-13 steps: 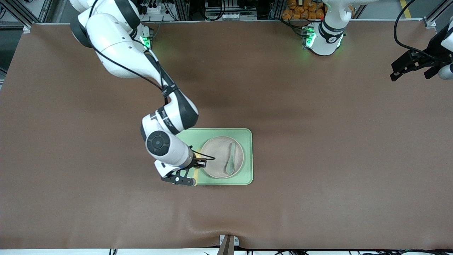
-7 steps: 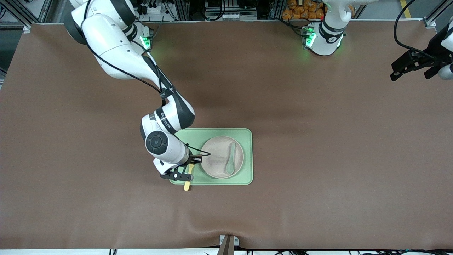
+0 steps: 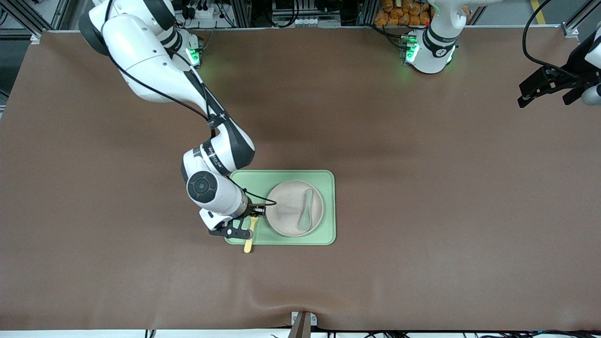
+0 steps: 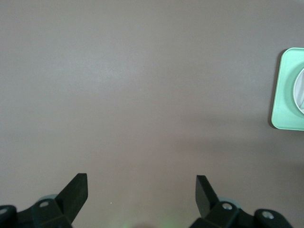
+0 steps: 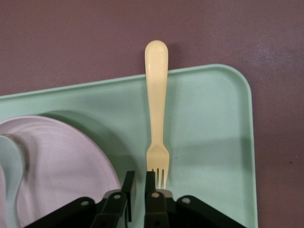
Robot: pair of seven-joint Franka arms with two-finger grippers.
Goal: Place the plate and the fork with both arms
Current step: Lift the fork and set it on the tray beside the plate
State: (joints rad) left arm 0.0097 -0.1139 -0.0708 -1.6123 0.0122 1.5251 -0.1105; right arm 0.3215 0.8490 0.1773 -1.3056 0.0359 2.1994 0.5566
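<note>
The pale yellow fork (image 3: 249, 236) (image 5: 156, 118) lies on the green tray (image 3: 328, 206) (image 5: 209, 133) beside the plate. Its handle end sticks out over the tray's edge nearest the front camera. The beige-pink plate (image 3: 286, 211) (image 5: 61, 161) sits in the tray with a grey-green spoon (image 3: 306, 211) on it. My right gripper (image 3: 257, 212) (image 5: 141, 175) hovers low over the tray at the fork's tines. Its fingers are a narrow gap apart with nothing between them, and the tines lie beside one finger. My left gripper (image 3: 528, 96) (image 4: 141, 183) waits open over bare table at the left arm's end.
The brown table mat (image 3: 422, 188) lies bare all around the tray. In the left wrist view a corner of the tray (image 4: 285, 95) and a sliver of the plate (image 4: 300, 90) show at the picture's edge.
The fork has come out from under the right gripper and rests on the tray, handle over the edge. The right gripper drew slightly toward the right arm's end and its fingers closed a little.
</note>
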